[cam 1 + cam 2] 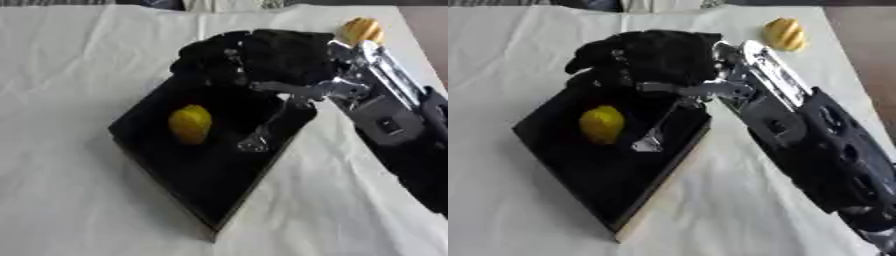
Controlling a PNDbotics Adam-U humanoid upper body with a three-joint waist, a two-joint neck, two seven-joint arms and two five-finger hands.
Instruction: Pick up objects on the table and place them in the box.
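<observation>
Here, the black box [210, 170] sits askew on the white-clothed bench [61, 125], its near corner toward the viewer. Inside the box lies a yellow fruit-shaped object [190, 123]. Over the far end of the box reaches the right hand [654, 57], entering from the box's right side; whether its dark fingers are curled or straight cannot be told. Beyond the box, to its far right, a second yellow object [784, 33] rests on the bench.

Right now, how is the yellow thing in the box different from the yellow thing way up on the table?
The yellow fruit in the box lies inside the black box, under the right hand; the far yellow fruit sits on the white tablecloth, outside the box. The boxed one looks plain yellow, the far one more orange. Both are small and rounded.
</observation>
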